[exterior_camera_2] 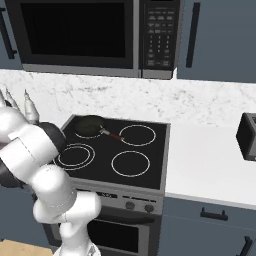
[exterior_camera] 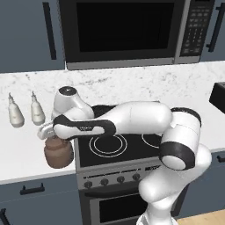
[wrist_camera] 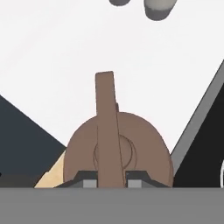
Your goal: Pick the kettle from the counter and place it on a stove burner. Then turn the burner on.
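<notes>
The brown kettle (exterior_camera: 58,152) stands on the white marble counter (exterior_camera: 17,149) just left of the black cooktop. My gripper (exterior_camera: 49,133) reaches down onto its top from the right. In the hand view the kettle (wrist_camera: 144,148) lies straight below, its arched handle (wrist_camera: 106,113) running up between my two fingertips (wrist_camera: 87,180), which press on it from both sides; the gripper (wrist_camera: 109,180) is shut on the handle. The stove burner (exterior_camera: 108,144) with two concentric white rings is the front-left one, right beside the kettle; it is also the double-ringed burner (exterior_camera_2: 75,155) in the right base view.
Two white bottles (exterior_camera: 25,112) stand at the back of the counter behind the kettle. A black frying pan (exterior_camera_2: 90,125) occupies the rear-left burner. Stove knobs (exterior_camera: 105,180) line the front panel. A dark toaster (exterior_camera_2: 247,135) sits on the right counter. A microwave (exterior_camera: 123,30) hangs above.
</notes>
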Motion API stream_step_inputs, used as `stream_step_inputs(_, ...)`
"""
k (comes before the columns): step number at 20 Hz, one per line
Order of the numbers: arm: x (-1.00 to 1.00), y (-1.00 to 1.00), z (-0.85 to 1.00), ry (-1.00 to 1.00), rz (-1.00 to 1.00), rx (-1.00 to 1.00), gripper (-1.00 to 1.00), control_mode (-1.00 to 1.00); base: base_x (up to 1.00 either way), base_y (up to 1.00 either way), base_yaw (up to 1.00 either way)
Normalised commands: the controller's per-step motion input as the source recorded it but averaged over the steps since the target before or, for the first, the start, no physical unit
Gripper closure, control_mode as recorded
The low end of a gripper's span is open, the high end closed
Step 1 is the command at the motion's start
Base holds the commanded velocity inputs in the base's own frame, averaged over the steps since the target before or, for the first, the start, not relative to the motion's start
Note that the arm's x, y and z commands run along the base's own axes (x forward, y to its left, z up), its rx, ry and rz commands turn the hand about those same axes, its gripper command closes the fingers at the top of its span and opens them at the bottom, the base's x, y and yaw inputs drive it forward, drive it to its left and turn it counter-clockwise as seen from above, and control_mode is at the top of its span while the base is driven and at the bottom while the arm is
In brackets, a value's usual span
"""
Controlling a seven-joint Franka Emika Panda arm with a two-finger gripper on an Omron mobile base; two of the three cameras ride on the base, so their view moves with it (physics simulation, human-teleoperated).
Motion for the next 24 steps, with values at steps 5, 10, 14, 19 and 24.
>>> stream_step_inputs(5, 0.00, -0.81, 0.43, 0.23, -0.27, 0.00, 1.00, -1.00, 0.00, 0.00, 0.00)
stream_step_inputs(10, 0.00, -0.59, 0.04, 0.05, -0.31, 0.00, 1.00, -1.00, 0.00, 0.00, 0.00)
stream_step_inputs(14, -0.08, -0.42, 0.00, -0.10, -0.26, 0.00, 1.00, -1.00, 0.00, 0.00, 0.00)
stream_step_inputs(19, -0.03, -0.36, 0.00, -0.18, -0.19, 0.00, 1.00, -1.00, 0.00, 0.00, 0.00)
stream_step_inputs(24, 0.03, -0.45, 0.07, -0.01, -0.14, -0.02, 1.00, -1.00, 0.00, 0.00, 0.00)
